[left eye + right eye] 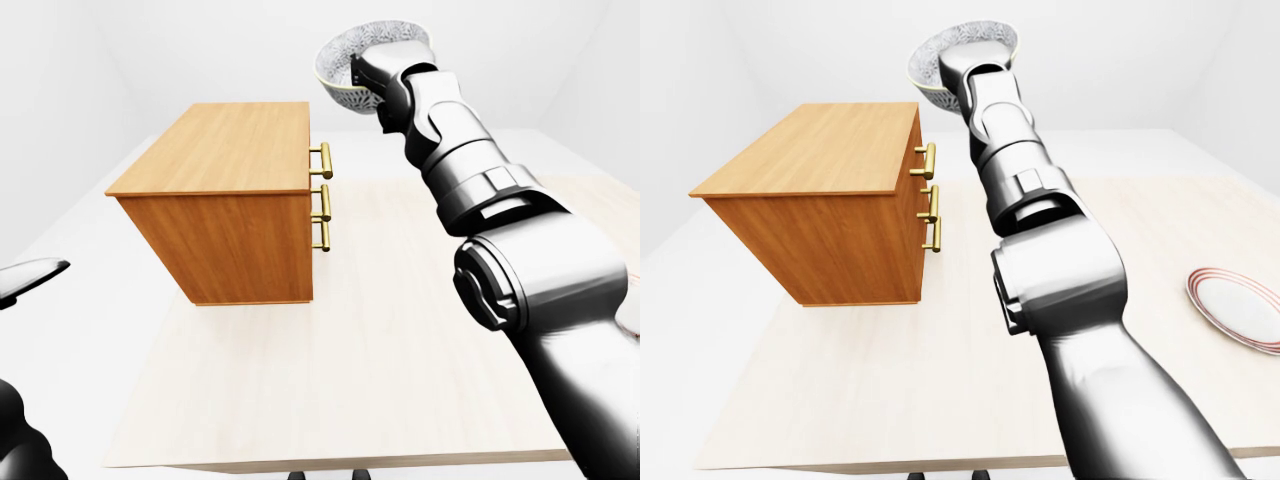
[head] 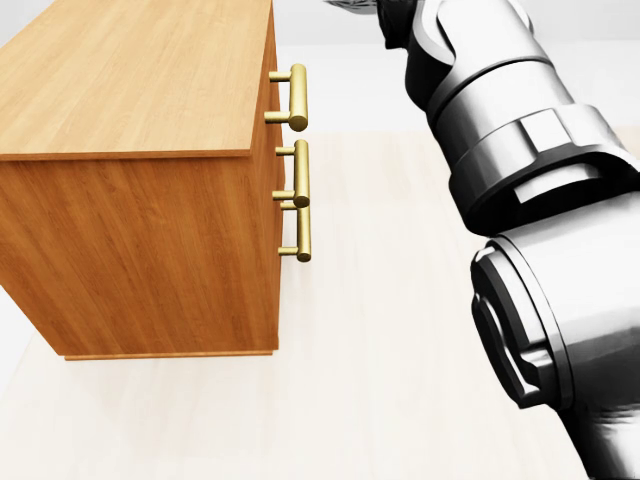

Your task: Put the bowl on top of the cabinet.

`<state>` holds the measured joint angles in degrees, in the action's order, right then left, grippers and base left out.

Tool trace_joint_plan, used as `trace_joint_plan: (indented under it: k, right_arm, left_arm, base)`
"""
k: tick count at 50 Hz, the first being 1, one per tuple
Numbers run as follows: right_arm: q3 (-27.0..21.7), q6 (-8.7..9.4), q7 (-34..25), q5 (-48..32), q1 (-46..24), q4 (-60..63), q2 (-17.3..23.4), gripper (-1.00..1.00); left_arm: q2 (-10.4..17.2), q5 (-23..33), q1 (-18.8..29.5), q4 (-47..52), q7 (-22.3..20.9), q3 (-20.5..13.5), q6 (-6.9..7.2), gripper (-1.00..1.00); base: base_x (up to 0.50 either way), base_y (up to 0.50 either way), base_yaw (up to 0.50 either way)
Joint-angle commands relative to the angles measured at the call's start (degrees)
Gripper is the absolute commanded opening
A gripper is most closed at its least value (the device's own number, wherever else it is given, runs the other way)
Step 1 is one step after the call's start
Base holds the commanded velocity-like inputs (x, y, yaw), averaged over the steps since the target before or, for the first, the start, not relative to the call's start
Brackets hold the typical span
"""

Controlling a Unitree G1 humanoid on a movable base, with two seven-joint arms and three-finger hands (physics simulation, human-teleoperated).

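Scraps of my left arm (image 1: 28,280) are all that show at the left edge of the left-eye view: a flat black sliver, and a dark rounded bulk in the bottom corner. I cannot tell how those fingers stand.

Next to the right stands the cabinet (image 1: 225,195), a warm orange-brown wooden box resting on the pale wooden table (image 1: 380,380), on its far left part. Its flat top is bare wood. Three brass handles (image 2: 300,172) stick out of its right-hand face, one above another.

Just right of the handles, and higher than the cabinet's top, hangs the bowl (image 1: 340,75). It is white with a fine grey pattern, tipped so that part of its inside shows. It is in the air beyond the cabinet's far right corner, touching neither the top nor the table. My right hand (image 1: 388,65) has it by the rim on its right side. The fingers are closed on it, though my wrist hides most of them.

From there my right arm (image 1: 480,190) runs down and to the right in silver-grey segments, filling much of the head view.

Farthest right, in the right-eye view, a white plate (image 1: 1243,310) with a red rim lies on the table, well apart from the cabinet.
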<state>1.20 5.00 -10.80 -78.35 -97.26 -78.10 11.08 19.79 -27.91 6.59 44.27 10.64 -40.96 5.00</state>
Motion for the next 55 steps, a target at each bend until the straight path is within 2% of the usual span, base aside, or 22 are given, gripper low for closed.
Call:
trace_joint_plan:
  k: [1, 9, 18, 27, 31, 33, 42, 43, 46, 51, 55]
  right_arm:
    - [0.8, 0.00, 2.2, -5.1, -4.2, 0.7, -9.7, -1.00]
    - [1.3, 0.00, 4.7, -3.2, -1.8, 0.6, -11.3, -1.00]
    - [0.4, 0.00, 7.5, 1.2, -4.1, 0.9, -13.6, -1.00]
    - [-0.4, 0.00, 8.9, 5.6, -5.3, 1.1, -14.1, -1.00]
    - [-2.5, 0.00, 7.4, 11.0, -6.3, 1.2, -14.3, -1.00]
    - [-5.1, 0.00, 5.4, 16.2, -6.6, 1.4, -14.8, -1.00]
    - [-3.4, 0.00, 4.3, 22.9, -7.4, 1.4, -14.6, -1.00]
    - [-5.3, 0.00, 3.2, 25.8, -7.6, 1.5, -14.9, -1.00]
    - [-7.0, 0.00, 0.5, 31.4, -8.0, 1.6, -15.1, -1.00]
    - [-6.4, 0.00, -2.0, 36.8, -8.7, 1.7, -15.1, -1.00]
    - [-2.4, 0.00, -5.6, 34.8, -8.3, 1.5, -14.5, -1.00]
  left_arm:
    - [-0.4, -0.7, -0.5, -0.1, 0.0, -0.2, 0.00, 1.00]
    - [-0.3, -1.3, -0.6, 0.0, 0.1, -0.4, 0.00, 1.00]
    - [-0.4, -1.5, -0.6, 0.3, 0.4, 0.0, 0.00, 1.00]
    - [-0.6, -1.0, -0.6, -0.1, 0.3, 0.6, 0.00, 1.00]
    - [-0.8, -0.8, -0.7, -0.3, 0.1, 0.9, 0.00, 1.00]
    - [-0.9, -0.7, -0.6, -0.5, 0.0, 0.9, 0.00, 1.00]
    - [-1.0, -0.7, -0.8, -0.8, -0.2, 0.9, 0.00, 1.00]
    - [-1.1, -0.6, -0.8, -0.7, -0.2, 1.0, 0.00, 1.00]
    - [-1.1, -0.7, -0.9, -0.7, -0.3, 0.9, 0.00, 1.00]
    - [-1.1, -0.9, -0.9, -0.4, -0.2, 0.9, 0.00, 1.00]
    - [-1.0, -1.0, -0.8, -0.2, 0.0, 0.8, 0.00, 1.00]
  base:
    - [0.00, 0.00, 0.00]
    - [0.00, 0.00, 0.00]
    - [0.00, 0.00, 0.00]
    - [0.00, 0.00, 0.00]
    - [0.00, 0.00, 0.00]
    - [0.00, 0.00, 0.00]
    - [0.00, 0.00, 0.00]
    - [0.00, 0.00, 0.00]
    - [0.00, 0.00, 0.00]
    - [0.00, 0.00, 0.00]
    - [0.00, 0.00, 0.00]
